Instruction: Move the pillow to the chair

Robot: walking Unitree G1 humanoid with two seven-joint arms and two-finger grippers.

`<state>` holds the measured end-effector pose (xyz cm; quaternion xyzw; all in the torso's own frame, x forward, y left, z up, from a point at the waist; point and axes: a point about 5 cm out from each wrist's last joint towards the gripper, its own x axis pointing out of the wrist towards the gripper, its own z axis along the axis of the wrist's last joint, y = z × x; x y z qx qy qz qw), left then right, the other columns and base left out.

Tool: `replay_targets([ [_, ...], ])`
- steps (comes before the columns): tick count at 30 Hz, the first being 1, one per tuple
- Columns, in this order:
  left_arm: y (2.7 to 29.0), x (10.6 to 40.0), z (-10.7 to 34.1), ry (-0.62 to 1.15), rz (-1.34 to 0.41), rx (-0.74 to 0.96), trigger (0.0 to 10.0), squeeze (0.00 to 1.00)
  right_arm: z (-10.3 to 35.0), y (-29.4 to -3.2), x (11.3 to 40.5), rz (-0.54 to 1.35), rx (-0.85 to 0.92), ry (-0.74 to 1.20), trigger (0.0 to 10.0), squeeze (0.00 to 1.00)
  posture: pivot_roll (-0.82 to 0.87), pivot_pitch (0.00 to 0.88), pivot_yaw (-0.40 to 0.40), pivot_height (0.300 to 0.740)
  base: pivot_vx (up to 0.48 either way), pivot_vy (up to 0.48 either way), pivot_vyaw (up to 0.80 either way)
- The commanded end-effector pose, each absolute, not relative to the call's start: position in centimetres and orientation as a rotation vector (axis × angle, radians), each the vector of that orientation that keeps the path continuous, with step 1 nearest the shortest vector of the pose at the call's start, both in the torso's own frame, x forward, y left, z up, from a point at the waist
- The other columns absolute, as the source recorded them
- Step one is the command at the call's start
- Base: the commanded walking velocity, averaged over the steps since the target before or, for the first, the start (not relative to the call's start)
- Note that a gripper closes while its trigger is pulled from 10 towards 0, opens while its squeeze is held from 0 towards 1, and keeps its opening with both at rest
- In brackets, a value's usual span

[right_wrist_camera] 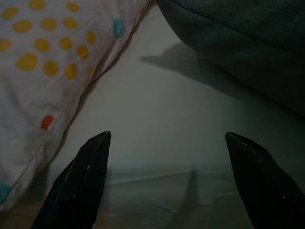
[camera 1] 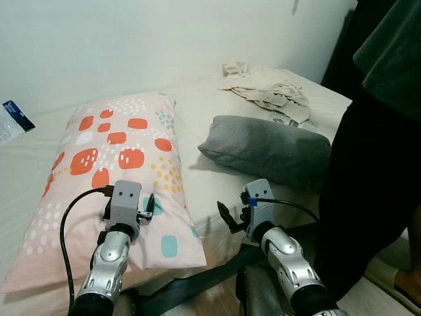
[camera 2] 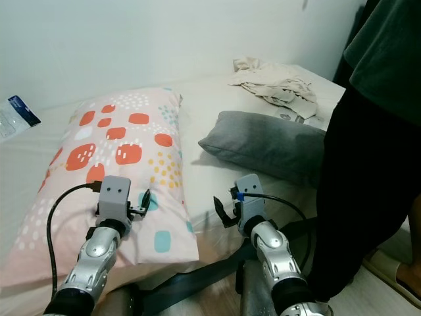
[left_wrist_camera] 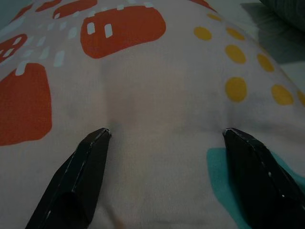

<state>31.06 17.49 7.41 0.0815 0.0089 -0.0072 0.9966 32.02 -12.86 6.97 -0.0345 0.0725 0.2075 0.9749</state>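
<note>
A pink pillow [camera 1: 112, 164] with orange patches and yellow dots lies on the left of the white bed [camera 1: 197, 105]. My left gripper [camera 1: 128, 209] is low over its near end. In the left wrist view that gripper [left_wrist_camera: 167, 133] is open, its two black fingers spread wide just at the pillow fabric [left_wrist_camera: 157, 86], with nothing between them. My right gripper [camera 1: 240, 214] hovers at the bed's front edge, right of the pink pillow. It [right_wrist_camera: 167, 136] is open over bare sheet, with the pink pillow's edge [right_wrist_camera: 57, 57] on one side and a grey pillow [right_wrist_camera: 238, 43] on the other.
The grey pillow [camera 1: 270, 148] lies mid-bed to the right. Crumpled beige cloth [camera 1: 266, 85] sits at the far right corner. A person in dark clothes [camera 1: 375, 164] stands close at the right of the bed. A blue-and-white packet [camera 1: 13, 120] lies at the far left.
</note>
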Motion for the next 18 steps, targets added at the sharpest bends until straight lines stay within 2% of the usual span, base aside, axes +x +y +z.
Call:
replay_targets([
  [1,17.75,30.26,5.99,0.088,-0.018,0.181,10.0,0.0,7.13,-12.84,32.0,0.426,-0.078,0.135,10.0,0.0,-0.06,0.066,-0.045,0.556,0.0,0.0,0.0],
  [18,18.09,30.0,5.8,0.095,-0.014,0.191,10.0,0.0,7.04,-12.32,31.88,0.434,-0.069,0.135,10.0,0.0,-0.06,0.072,-0.051,0.556,0.0,0.0,0.0],
])
